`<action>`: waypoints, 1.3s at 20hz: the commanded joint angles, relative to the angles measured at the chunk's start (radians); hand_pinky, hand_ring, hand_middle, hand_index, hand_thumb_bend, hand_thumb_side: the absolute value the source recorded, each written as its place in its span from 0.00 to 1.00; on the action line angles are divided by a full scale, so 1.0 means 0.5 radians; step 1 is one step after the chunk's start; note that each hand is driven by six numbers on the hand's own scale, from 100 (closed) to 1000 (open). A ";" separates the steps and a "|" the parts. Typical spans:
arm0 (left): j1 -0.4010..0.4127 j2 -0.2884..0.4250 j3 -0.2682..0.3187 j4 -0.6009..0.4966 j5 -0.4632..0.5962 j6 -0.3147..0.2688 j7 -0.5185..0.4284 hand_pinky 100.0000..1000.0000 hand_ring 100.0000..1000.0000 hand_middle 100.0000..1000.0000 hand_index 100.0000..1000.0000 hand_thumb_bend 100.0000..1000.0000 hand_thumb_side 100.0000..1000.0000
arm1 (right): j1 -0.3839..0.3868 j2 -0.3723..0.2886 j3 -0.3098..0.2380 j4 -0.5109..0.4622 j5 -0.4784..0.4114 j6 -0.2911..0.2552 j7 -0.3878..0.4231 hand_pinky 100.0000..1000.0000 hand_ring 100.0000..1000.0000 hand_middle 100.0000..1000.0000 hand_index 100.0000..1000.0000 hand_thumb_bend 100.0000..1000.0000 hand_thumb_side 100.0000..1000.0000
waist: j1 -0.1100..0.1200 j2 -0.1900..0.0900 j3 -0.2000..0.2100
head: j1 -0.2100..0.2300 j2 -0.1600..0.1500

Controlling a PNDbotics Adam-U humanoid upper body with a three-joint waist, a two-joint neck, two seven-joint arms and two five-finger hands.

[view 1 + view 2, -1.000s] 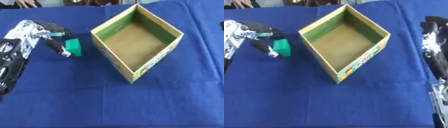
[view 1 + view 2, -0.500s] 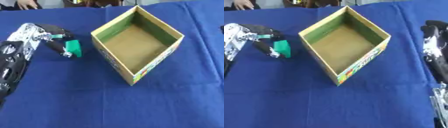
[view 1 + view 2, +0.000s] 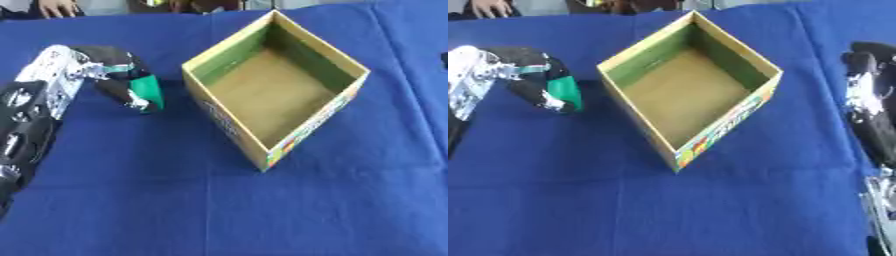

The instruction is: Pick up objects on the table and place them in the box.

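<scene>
Green block (image 3: 147,90) sits at the left hand (image 3: 114,75), fingers closing round it, just left of the box (image 3: 275,84) and apart from its near-left wall. Whether block is lifted off the blue cloth (image 3: 175,200) or still on it, can't tell for sure. Box is open-topped, cardboard, green inner walls, turned corner-on to the camera, nothing visible inside. Right hand (image 3: 866,75) rests at the right edge of the right eye view, well apart from the box; can't tell how its fingers are set.

Step in hand, as I judge it: close the fingers on the block to grasp it. Once it is held: raise the block above the left rim before moving right so it doesn't knock the wall, stop over the brown floor centre, then uncurl the fingers low inside.
</scene>
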 commanded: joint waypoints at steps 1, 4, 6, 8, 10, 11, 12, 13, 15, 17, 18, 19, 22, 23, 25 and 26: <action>-0.015 0.022 0.000 0.000 0.014 -0.008 0.016 0.50 0.60 0.56 0.80 0.36 0.76 | -0.004 -0.015 -0.014 -0.039 0.013 0.009 -0.018 0.76 0.70 0.53 0.69 0.00 0.56 | -0.006 -0.033 0.001 | 0.002 -0.006; -0.024 0.027 0.007 -0.012 0.042 0.010 0.076 0.45 0.56 0.52 0.76 0.13 0.74 | -0.001 -0.014 -0.013 -0.039 0.013 0.017 -0.021 0.76 0.70 0.53 0.69 0.00 0.56 | -0.005 -0.037 0.007 | 0.001 0.001; -0.030 0.034 0.007 -0.024 0.050 0.029 0.121 0.44 0.54 0.51 0.74 0.03 0.72 | 0.001 -0.014 -0.012 -0.039 0.013 0.021 -0.021 0.76 0.70 0.53 0.69 0.00 0.56 | -0.005 -0.039 0.009 | 0.001 0.003; -0.034 0.041 0.006 -0.039 0.040 0.053 0.175 0.42 0.53 0.51 0.74 0.00 0.71 | 0.004 -0.013 -0.011 -0.039 0.011 0.025 -0.021 0.76 0.70 0.53 0.69 0.00 0.56 | -0.005 -0.042 0.011 | -0.001 0.001; -0.035 0.047 0.001 -0.048 0.014 0.073 0.227 0.42 0.53 0.51 0.74 0.00 0.71 | 0.004 -0.012 -0.008 -0.039 0.008 0.028 -0.019 0.76 0.70 0.53 0.69 0.00 0.56 | -0.004 -0.044 0.012 | -0.001 -0.002; -0.034 0.049 0.000 -0.051 0.001 0.081 0.251 0.41 0.53 0.51 0.73 0.00 0.71 | 0.005 -0.012 -0.007 -0.039 0.007 0.029 -0.017 0.76 0.70 0.53 0.69 0.00 0.56 | -0.003 -0.045 0.011 | -0.002 -0.002; -0.034 0.050 0.000 -0.051 -0.009 0.086 0.271 0.40 0.51 0.50 0.73 0.00 0.67 | 0.005 -0.012 -0.006 -0.039 0.006 0.029 -0.016 0.76 0.70 0.53 0.69 0.00 0.56 | -0.003 -0.046 0.012 | -0.002 -0.002; -0.036 0.053 0.000 -0.054 -0.019 0.092 0.289 0.39 0.51 0.50 0.73 0.00 0.65 | 0.007 -0.012 -0.006 -0.039 0.005 0.030 -0.015 0.76 0.70 0.53 0.69 0.00 0.56 | -0.004 -0.048 0.014 | -0.004 -0.001; -0.041 0.060 -0.002 -0.064 -0.032 0.097 0.308 0.39 0.51 0.51 0.73 0.00 0.63 | 0.011 -0.014 -0.006 -0.039 0.006 0.030 -0.014 0.76 0.70 0.53 0.69 0.00 0.56 | -0.005 -0.052 0.019 | -0.004 0.001; -0.047 0.068 -0.004 -0.084 -0.030 0.097 0.308 0.38 0.51 0.52 0.73 0.00 0.60 | 0.016 -0.015 -0.005 -0.039 0.006 0.032 -0.011 0.76 0.70 0.53 0.69 0.00 0.56 | -0.004 -0.057 0.025 | -0.006 0.005; -0.050 0.072 -0.003 -0.101 -0.020 0.099 0.304 0.38 0.51 0.53 0.74 0.00 0.58 | 0.019 -0.015 -0.004 -0.039 0.006 0.033 -0.009 0.76 0.70 0.53 0.69 0.00 0.56 | -0.003 -0.060 0.029 | -0.007 0.008; -0.053 0.076 -0.003 -0.119 -0.010 0.103 0.298 0.38 0.51 0.53 0.74 0.00 0.57 | 0.021 -0.016 -0.003 -0.039 0.006 0.034 -0.007 0.76 0.70 0.53 0.69 0.00 0.56 | -0.002 -0.062 0.032 | -0.008 0.010; -0.064 0.091 -0.006 -0.186 0.027 0.116 0.265 0.39 0.51 0.54 0.74 0.00 0.57 | 0.024 -0.019 -0.003 -0.039 0.006 0.036 -0.005 0.76 0.70 0.53 0.69 0.00 0.56 | 0.000 -0.069 0.039 | -0.013 0.014; -0.069 0.098 -0.010 -0.215 0.040 0.119 0.246 0.39 0.51 0.54 0.74 0.00 0.57 | 0.025 -0.021 -0.003 -0.039 0.006 0.036 -0.006 0.76 0.70 0.53 0.69 0.00 0.56 | 0.001 -0.072 0.040 | -0.014 0.015; -0.076 0.112 -0.017 -0.276 0.072 0.124 0.203 0.39 0.52 0.54 0.75 0.00 0.57 | 0.027 -0.025 -0.003 -0.039 0.004 0.034 -0.005 0.76 0.70 0.53 0.69 0.00 0.56 | 0.002 -0.077 0.044 | -0.016 0.016; -0.078 0.118 -0.022 -0.306 0.087 0.127 0.179 0.39 0.52 0.55 0.75 0.00 0.58 | 0.028 -0.026 -0.003 -0.039 0.003 0.033 -0.005 0.76 0.70 0.53 0.69 0.00 0.56 | 0.003 -0.079 0.047 | -0.018 0.017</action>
